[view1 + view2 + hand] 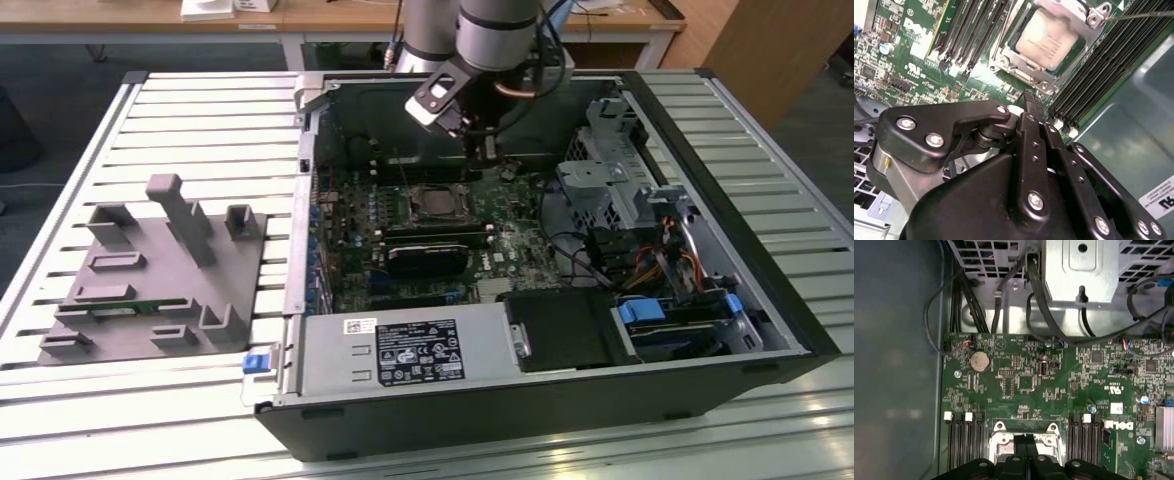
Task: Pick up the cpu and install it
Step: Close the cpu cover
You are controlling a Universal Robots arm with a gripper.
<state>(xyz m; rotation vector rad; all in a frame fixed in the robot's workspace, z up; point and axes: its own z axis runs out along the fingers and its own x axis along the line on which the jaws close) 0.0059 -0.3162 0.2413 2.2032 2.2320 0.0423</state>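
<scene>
Black claw (1032, 100) closed on nothing, near the seated cpu (1046, 39).

- I see the cpu (1046, 40) with a shiny silver-grey top.
- The board (1024, 385) is green with tiny dots.
- My gripper (1032, 100) is plain black.

Tabletop (174, 110): pale metal slats are catching glare along the near edge.
Desk (334, 15): a wooden top is standing behind on white legs.
Floor (134, 58): dark grey is showing under the desk.
Panel (777, 50): brown wood is rising at the exterior view's right.
</scene>
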